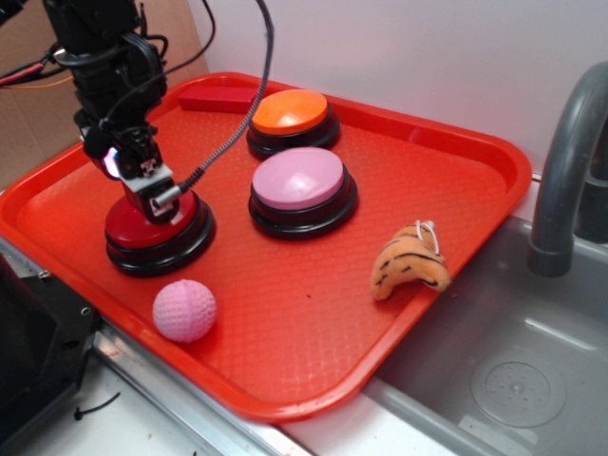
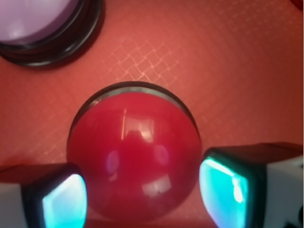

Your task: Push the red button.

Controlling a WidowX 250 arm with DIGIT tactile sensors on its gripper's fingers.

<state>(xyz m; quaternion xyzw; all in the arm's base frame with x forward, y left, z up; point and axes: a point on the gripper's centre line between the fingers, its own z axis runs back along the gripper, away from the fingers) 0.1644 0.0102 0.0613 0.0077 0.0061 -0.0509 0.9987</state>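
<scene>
The red button (image 1: 141, 231) sits on its black base at the left of the red tray (image 1: 313, 313). My gripper (image 1: 152, 198) stands straight down on top of its dome, seemingly touching it. In the wrist view the glossy dome of the red button (image 2: 133, 142) fills the middle. The gripper (image 2: 142, 194) is open over it, and the two cyan-lit fingertips (image 2: 64, 202) are wide apart at either side of the dome's near half. Nothing is clamped between them.
A pink-topped button (image 1: 298, 180) (image 2: 33, 19) stands just right of the red one, with an orange-topped button (image 1: 290, 112) behind it. A pink ball (image 1: 184, 311) lies in front. A striped plush toy (image 1: 410, 264) lies at the tray's right edge, by the sink (image 1: 513, 380) and faucet (image 1: 565, 171).
</scene>
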